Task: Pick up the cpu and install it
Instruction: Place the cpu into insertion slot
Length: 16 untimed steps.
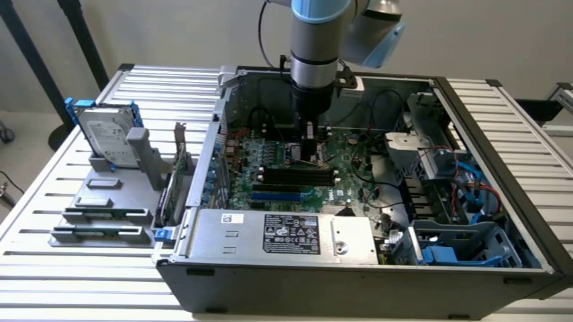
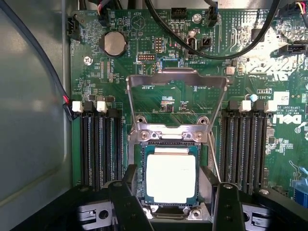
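Observation:
The cpu (image 2: 171, 178), a flat square chip with a pale silver top, lies flat in the motherboard socket. The socket's metal load plate (image 2: 177, 91) stands swung up behind it. My gripper (image 2: 174, 187) is straight over the chip and open. One black finger (image 2: 124, 197) stands on each side of the socket, and neither touches the chip. In the exterior view the gripper (image 1: 309, 153) reaches down inside the open computer case (image 1: 358, 275), just above the green motherboard (image 1: 353, 171).
Black memory slots (image 2: 101, 149) flank the socket on both sides, and black cables (image 2: 216, 50) arc over the board. The power supply (image 1: 286, 235) fills the case's front left. A hard drive in a blue bracket (image 1: 107, 137) stands on a grey fixture (image 1: 98, 218) at the exterior view's left.

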Available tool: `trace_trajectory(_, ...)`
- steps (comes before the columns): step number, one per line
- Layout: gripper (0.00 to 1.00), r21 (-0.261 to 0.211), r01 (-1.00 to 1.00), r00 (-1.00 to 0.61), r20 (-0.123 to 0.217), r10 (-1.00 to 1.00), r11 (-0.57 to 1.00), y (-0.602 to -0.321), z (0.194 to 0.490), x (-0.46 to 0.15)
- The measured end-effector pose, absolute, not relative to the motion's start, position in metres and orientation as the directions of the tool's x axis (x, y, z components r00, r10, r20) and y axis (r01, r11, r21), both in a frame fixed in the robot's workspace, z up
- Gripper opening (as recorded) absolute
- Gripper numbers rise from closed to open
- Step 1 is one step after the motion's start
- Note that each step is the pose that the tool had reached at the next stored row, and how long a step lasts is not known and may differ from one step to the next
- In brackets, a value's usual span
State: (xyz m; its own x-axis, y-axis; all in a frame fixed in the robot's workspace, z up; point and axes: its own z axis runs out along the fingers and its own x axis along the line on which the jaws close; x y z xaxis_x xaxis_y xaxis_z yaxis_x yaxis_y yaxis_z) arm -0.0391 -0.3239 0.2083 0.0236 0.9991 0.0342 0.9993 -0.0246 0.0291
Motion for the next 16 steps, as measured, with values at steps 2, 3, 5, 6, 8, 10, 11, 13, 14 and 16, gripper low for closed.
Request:
trace_trajectory(2, 0.62, 0.029, 0.999, 0.024, 0.036, 0.999, -0.025, -0.324, 0.211, -0.040)
trace_trajectory(3, 0.62, 0.029, 0.999, 0.024, 0.037, 0.999, -0.025, -0.324, 0.212, -0.040)
trace_trajectory(5, 0.60, 0.029, 0.999, 0.024, 0.038, 0.999, -0.025, -0.324, 0.214, -0.041)
trace_trajectory(6, 0.54, 0.029, 0.999, 0.024, 0.039, 0.999, -0.025, -0.324, 0.215, -0.042)
trace_trajectory(8, 0.47, 0.029, 0.999, 0.024, 0.040, 0.999, -0.025, -0.324, 0.217, -0.044)
trace_trajectory(10, 0.36, 0.029, 0.999, 0.024, 0.040, 0.999, -0.025, -0.325, 0.218, -0.046)
trace_trajectory(11, 0.30, 0.029, 0.999, 0.023, 0.040, 0.999, -0.025, -0.325, 0.218, -0.048)
trace_trajectory(13, 0.24, 0.028, 0.999, 0.023, 0.040, 0.999, -0.024, -0.325, 0.218, -0.053)
trace_trajectory(14, 0.18, 0.028, 0.999, 0.023, 0.040, 0.999, -0.024, -0.325, 0.218, -0.056)
trace_trajectory(16, 0.12, 0.027, 0.999, 0.022, 0.040, 0.999, -0.023, -0.325, 0.218, -0.060)
